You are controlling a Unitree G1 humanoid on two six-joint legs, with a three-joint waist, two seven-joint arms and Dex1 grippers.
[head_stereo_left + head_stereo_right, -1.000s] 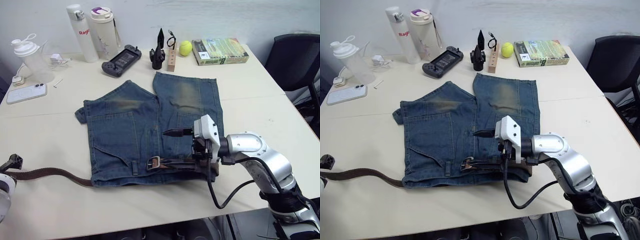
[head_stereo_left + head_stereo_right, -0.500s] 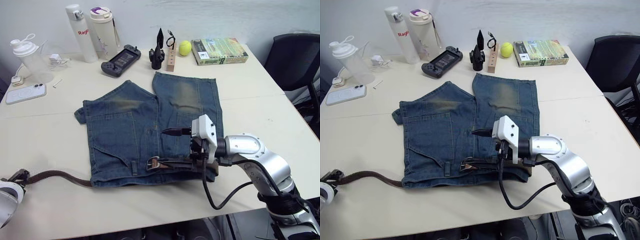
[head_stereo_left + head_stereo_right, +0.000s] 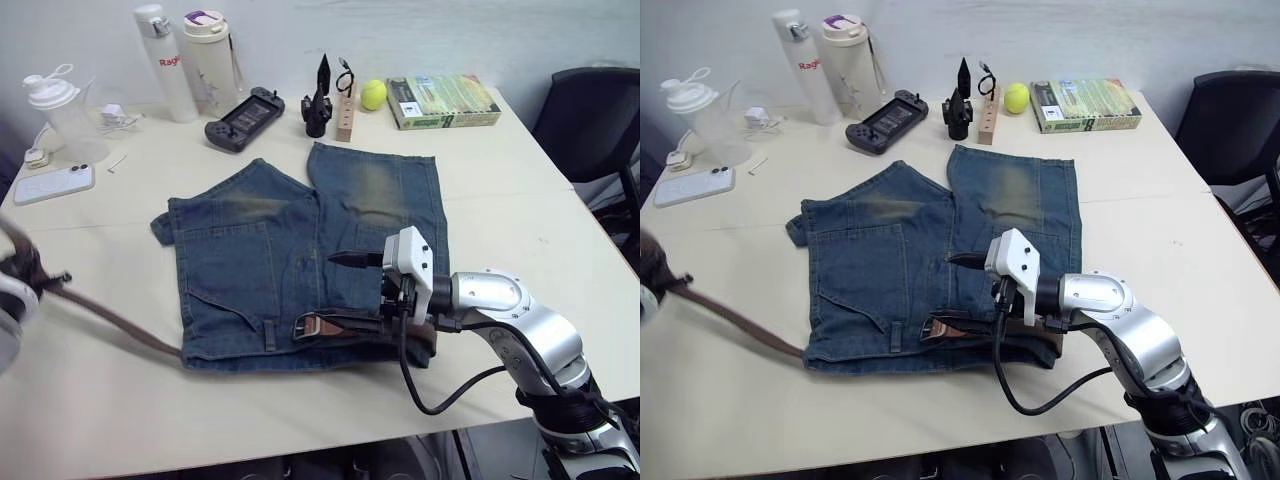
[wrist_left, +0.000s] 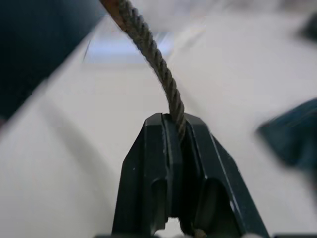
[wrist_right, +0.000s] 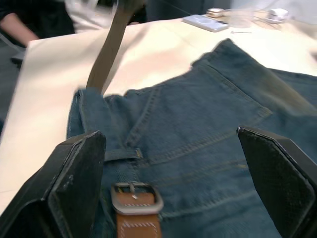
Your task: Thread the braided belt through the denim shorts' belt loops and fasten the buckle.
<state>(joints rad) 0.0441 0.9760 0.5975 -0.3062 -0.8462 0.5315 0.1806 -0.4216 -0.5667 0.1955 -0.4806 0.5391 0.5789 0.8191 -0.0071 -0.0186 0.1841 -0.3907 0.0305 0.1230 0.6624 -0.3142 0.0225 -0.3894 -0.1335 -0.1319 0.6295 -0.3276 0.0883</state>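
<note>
Brown braided belt (image 3: 110, 322) along waistband, tail in left tool (image 4: 174, 130)

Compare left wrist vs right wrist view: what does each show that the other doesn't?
Left wrist view: the left tool shut on the braided belt, whose loose end curves up out of it. Right wrist view: the right tool open over the denim shorts, with the buckle and a belt loop between its fingers. Shared: the belt and the pale table.

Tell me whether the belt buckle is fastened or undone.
Undone. The buckle lies on the denim shorts with no strap through its frame; the left gripper holds the braided belt away.
</note>
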